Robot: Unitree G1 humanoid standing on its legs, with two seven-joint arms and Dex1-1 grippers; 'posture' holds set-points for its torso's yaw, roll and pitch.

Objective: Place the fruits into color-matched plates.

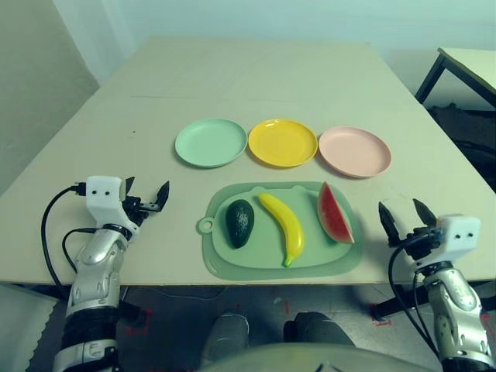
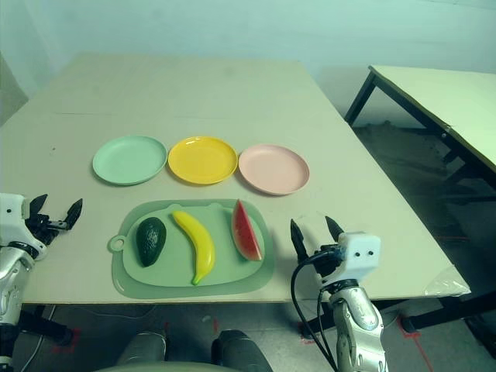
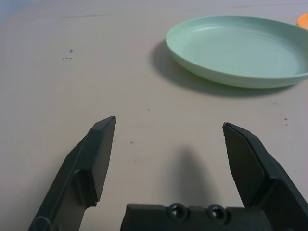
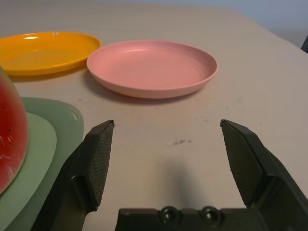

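Both grippers, left (image 1: 147, 200) and right (image 1: 403, 217), hover with jaws spread and empty beside the green mat (image 1: 232, 260) on the desk (image 1: 310, 85). The avocado (image 1: 239, 223), banana (image 1: 284, 226) and watermelon wedge (image 1: 335, 213) lie on the mat, the mint plate (image 1: 211, 142), yellow plate (image 1: 282, 142) and pink plate (image 1: 355, 151) beyond. The right gripper would best take the nearby wedge across its thin sides.

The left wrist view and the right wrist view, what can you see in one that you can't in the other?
Left wrist view: the mint green plate beyond the open left hand. Right wrist view: the pink plate, the watermelon wedge on the green mat, and the open right hand. Both share the yellow plate, just a sliver in the left one, and the bare table.
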